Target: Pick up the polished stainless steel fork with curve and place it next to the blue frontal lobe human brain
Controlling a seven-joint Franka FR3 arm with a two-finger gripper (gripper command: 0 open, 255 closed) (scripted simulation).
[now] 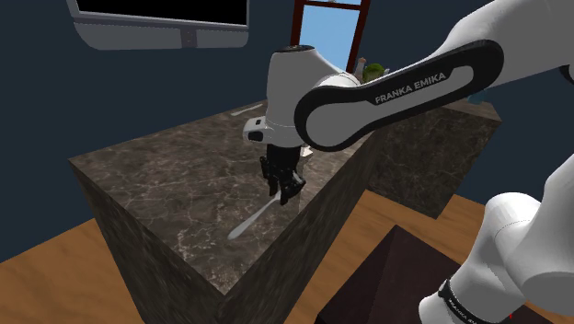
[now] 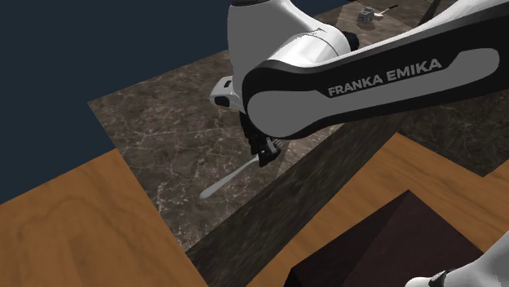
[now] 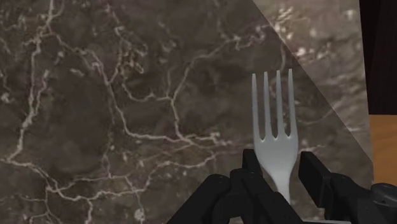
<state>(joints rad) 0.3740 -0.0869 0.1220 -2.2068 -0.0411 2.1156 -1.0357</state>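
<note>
One dark marble counter (image 3: 108, 121) is spreading away left of the fingers, while the gripper (image 3: 278, 167) is clasping one pale grey fork (image 3: 273, 121) by its handle between its two black fingers (image 3: 249, 172), four tines pointing out beyond the fingertips.

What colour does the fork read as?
Pale silvery grey fork, best in the wrist view against the dark veined counter.

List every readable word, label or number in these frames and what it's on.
"FRANKA EMIKA": white letters on the black panel of the arm, in the shoulder and second exterior views.
White print on the black ring near the stand: too small to read.
</note>
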